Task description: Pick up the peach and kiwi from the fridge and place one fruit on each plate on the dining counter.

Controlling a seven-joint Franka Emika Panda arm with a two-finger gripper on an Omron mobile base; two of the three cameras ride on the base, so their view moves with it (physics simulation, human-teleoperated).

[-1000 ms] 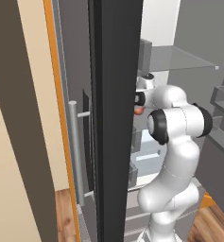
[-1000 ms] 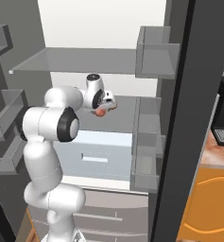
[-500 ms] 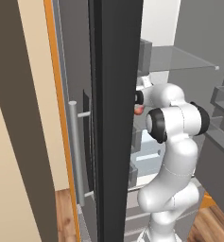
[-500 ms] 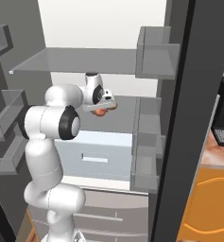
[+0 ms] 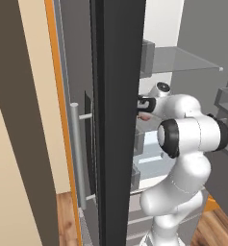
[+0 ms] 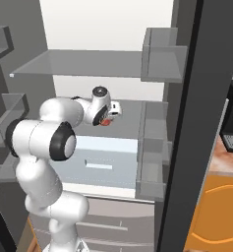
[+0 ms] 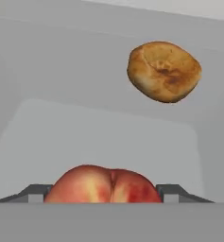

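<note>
The claw (image 7: 104, 196) pinches the round reddish-pink peach (image 7: 104, 185) across its middle, a soft, bruisable, rather slick fruit, with an orange-brown round kiwi (image 7: 164, 71) beyond it.

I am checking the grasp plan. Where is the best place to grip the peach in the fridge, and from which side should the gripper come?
Grip the peach across its round middle, one finger on each flank, coming straight in from the open front of the fridge. The gripper already brackets it this way, with the crease facing the camera, so the pads meet smooth, rounded sides.
</note>
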